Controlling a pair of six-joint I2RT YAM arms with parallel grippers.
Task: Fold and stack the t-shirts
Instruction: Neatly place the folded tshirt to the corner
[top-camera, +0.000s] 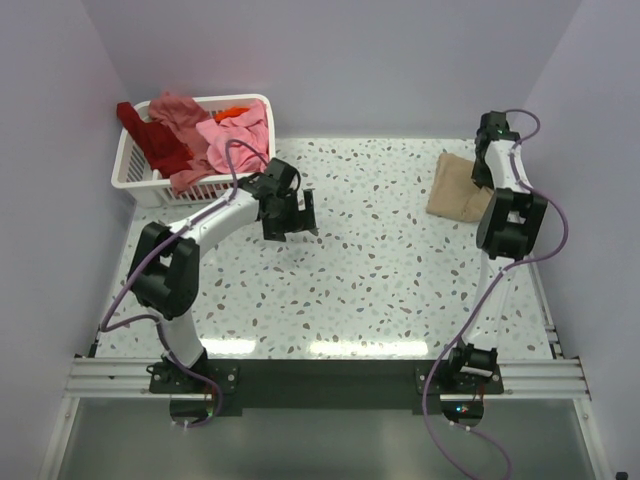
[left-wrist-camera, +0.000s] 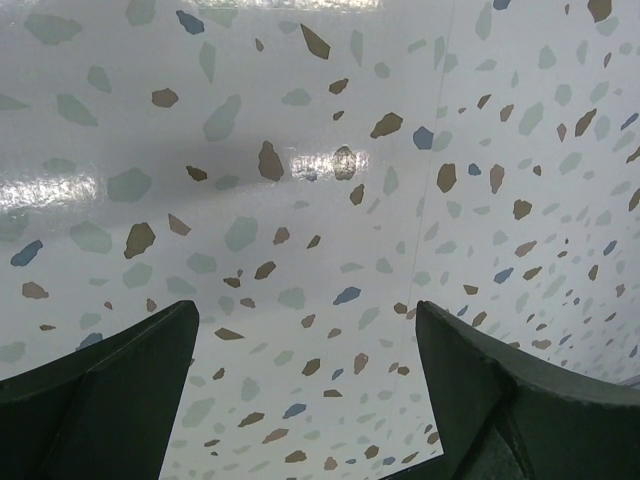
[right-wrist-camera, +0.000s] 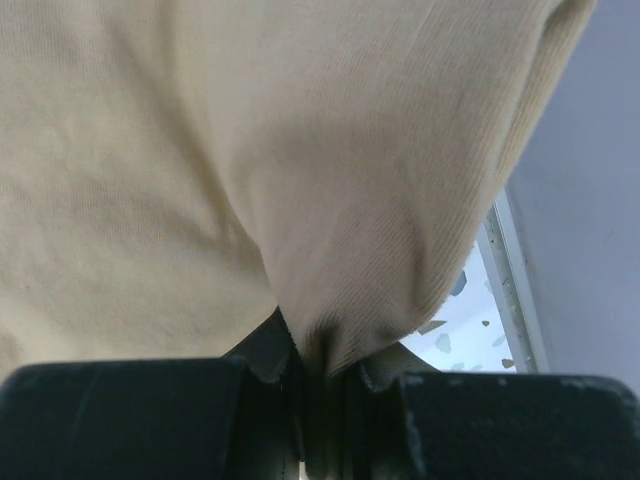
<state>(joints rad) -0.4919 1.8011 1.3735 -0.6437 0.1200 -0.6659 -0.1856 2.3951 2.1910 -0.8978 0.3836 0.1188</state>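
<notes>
The speckled bench is closed in by pale walls on the left, far and right sides. A broad stretch of its surface lies between the two grippers.

The white slatted basket sits in the far left corner, close to the wall. Crumpled shirts are heaped in it: a dark red t-shirt hanging over the left rim, a salmon t-shirt, a light pink t-shirt spilling over the near right side, and a bit of orange t-shirt at the back.

The left gripper hangs over bare bench just beside the basket's near right corner. Its jaws are spread wide, with nothing between them.

The tan t-shirt lies folded at the far right, near the bench's right edge. It is plain, finely ribbed cloth. The right gripper is pinched nearly closed on a fold of it. In the right wrist view the cloth rises from the jaws — a metal edge rail and the wall show just to its right.
</notes>
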